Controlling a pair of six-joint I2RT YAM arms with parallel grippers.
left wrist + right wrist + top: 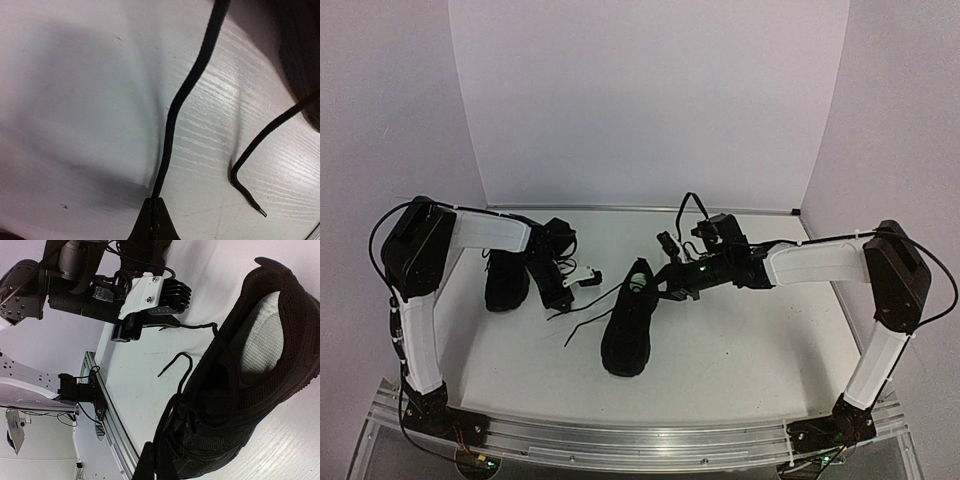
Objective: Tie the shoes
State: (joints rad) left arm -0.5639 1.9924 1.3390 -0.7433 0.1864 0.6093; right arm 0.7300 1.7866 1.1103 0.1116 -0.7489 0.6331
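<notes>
Two black sneakers sit on the white table in your overhead view. The centre shoe lies just below the middle of the frame, with its toe toward the bottom edge and its opening toward the top. The second shoe stands at the left of the frame, close beside the left arm's wrist and well apart from the first.

Your left gripper is closed tight, and its fingertips meet at the bottom centre of the left wrist view. Pinched between them you have a thin black lace, which climbs from the tips in a gentle bend to the top edge, right of centre. A loose lace end lies on the table in the lower right of that frame, its tip free and clear of the gripper. In the right wrist view the same gripper shows at upper centre, and the held lace runs from its tips across to the centre shoe at the right of the frame.

Your right gripper is also fully closed. Its dark fingers come in at the bottom edge of the right wrist view, right against the laced front of the centre shoe. You cannot tell from these views whether a lace is caught between them, because black lies on black there. From overhead it sits at the right side of the shoe's upper end
</notes>
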